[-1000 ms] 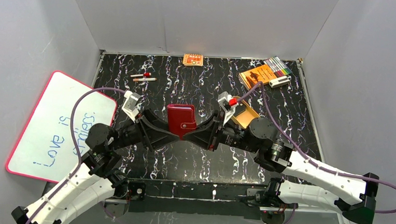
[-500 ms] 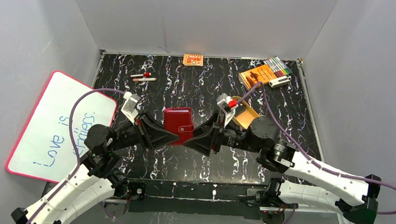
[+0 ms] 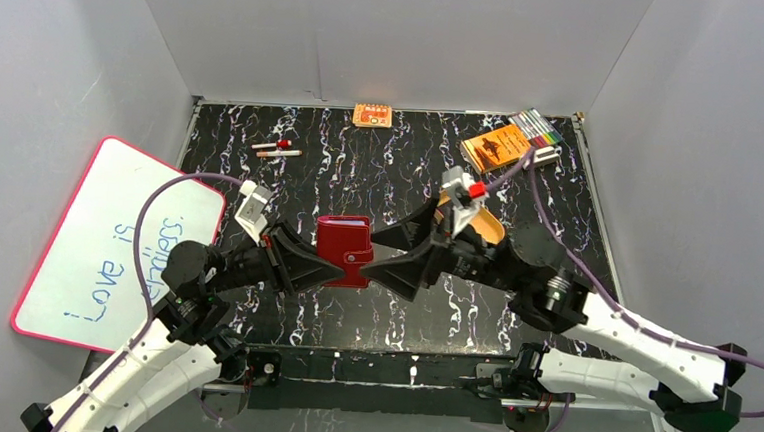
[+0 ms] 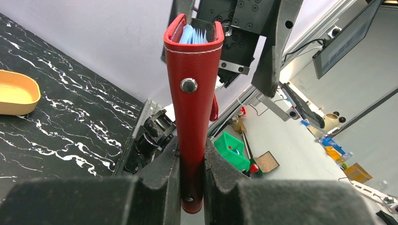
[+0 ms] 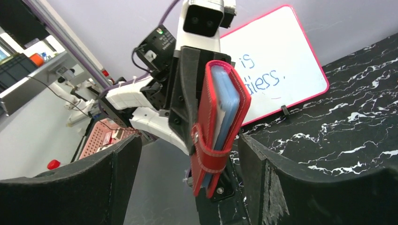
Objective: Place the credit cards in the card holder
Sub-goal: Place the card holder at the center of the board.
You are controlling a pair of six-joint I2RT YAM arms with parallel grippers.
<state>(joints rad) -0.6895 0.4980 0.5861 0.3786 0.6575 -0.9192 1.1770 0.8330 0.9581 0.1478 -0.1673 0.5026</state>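
The card holder [image 3: 344, 249] is a dark red snap wallet, held closed above the middle of the table. My left gripper [image 3: 339, 269] is shut on its spine end; the left wrist view shows the card holder [image 4: 195, 108] standing up from the left gripper [image 4: 192, 157], with pale blue sleeves at its top. My right gripper [image 3: 384, 256] is open, its fingers standing on either side of the card holder [image 5: 220, 126] without touching it. In the right wrist view, the right gripper [image 5: 187, 150] has wide gaps around the snap tab. No credit cards show on their own.
A tan tray [image 3: 481, 228] lies under the right arm. At the back right are an orange booklet [image 3: 495, 146] and a marker pack [image 3: 537, 127]. A small orange box [image 3: 372, 115] sits at the back edge, pens [image 3: 276, 149] at the back left, and a whiteboard [image 3: 106, 244] off the mat's left.
The left gripper has shut on the card holder. The right gripper has let go, opened wide and drawn back slightly to the right. The card holder has stayed at about the same height.
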